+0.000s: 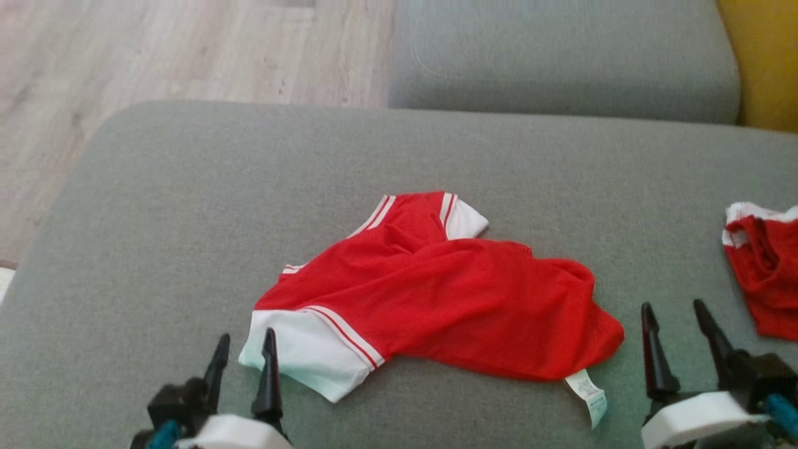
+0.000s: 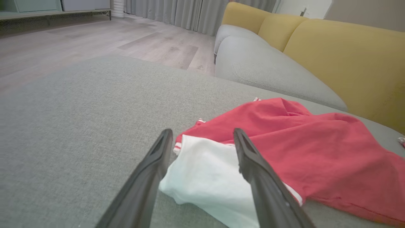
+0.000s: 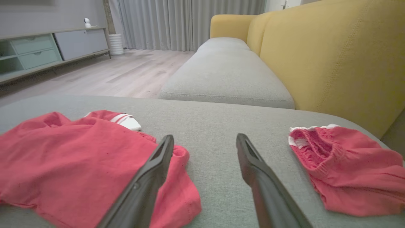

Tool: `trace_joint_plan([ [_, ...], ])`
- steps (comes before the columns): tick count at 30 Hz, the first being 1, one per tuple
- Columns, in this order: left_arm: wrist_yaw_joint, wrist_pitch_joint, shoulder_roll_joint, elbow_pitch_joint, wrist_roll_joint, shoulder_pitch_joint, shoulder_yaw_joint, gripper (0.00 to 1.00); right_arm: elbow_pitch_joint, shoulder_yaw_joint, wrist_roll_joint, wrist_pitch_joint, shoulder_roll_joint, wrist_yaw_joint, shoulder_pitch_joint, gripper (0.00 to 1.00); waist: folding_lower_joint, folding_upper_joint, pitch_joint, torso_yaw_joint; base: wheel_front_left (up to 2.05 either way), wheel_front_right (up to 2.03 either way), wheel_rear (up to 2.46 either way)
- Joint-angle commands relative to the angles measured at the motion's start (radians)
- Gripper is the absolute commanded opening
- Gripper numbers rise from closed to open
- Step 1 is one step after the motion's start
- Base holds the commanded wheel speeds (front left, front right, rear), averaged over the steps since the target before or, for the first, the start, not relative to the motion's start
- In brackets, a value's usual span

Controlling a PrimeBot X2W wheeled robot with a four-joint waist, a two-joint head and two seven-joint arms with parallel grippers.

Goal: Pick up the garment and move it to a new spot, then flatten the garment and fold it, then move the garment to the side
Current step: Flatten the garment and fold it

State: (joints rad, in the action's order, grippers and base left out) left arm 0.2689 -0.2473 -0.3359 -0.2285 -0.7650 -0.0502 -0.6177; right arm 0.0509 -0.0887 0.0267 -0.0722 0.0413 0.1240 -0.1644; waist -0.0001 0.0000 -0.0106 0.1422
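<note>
Grip advice: limp mesh, take the corners

Left end effector (image 1: 247, 337), spread, straddles the white sleeve (image 1: 305, 355) without pinching; right end effector (image 1: 673, 305) spread and empty. Red mesh jersey (image 1: 449, 293) lies crumpled on the grey cushion (image 1: 156, 206): probably light and limp; pinch 2 hem corners.

Left gripper (image 1: 246, 335) and right gripper (image 1: 673, 304) both point forward, low, with jaws spread wide.

- Left gripper (image 1: 247, 335): two long matte-black fingers (image 1: 269, 374), tapered to narrow points.
- Right gripper (image 1: 673, 305): same slim black tapered pair.
- Black blocky mounts (image 1: 748, 368) at the finger bases.
- White rounded housing (image 1: 698, 419) behind each gripper.
- Teal-blue part (image 1: 782, 415) beside each housing; kind not discernible.
- In the wrist views, dark grey finger faces, flat, widening toward the base.
</note>
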Motion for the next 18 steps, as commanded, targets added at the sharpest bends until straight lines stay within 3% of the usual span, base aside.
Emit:
trace_joint_plan([
  [1, 0.007, -0.011, -0.020, 0.038, 0.011, -0.029, 0.031, 1.00, -0.027, 0.031, 0.010, -0.016, 0.009, 0.007, 0.018, 1.00, 0.0001, 0.0000, -0.018, 0.011, 0.00, 0.00, 0.00],
  [18, 0.024, -0.005, -0.016, 0.073, 0.037, 0.001, -0.012, 1.00, 0.046, 0.106, 0.057, -0.055, 0.009, 0.007, 0.025, 1.00, 0.0001, 0.0000, -0.053, -0.007, 0.00, 0.00, 0.00],
])
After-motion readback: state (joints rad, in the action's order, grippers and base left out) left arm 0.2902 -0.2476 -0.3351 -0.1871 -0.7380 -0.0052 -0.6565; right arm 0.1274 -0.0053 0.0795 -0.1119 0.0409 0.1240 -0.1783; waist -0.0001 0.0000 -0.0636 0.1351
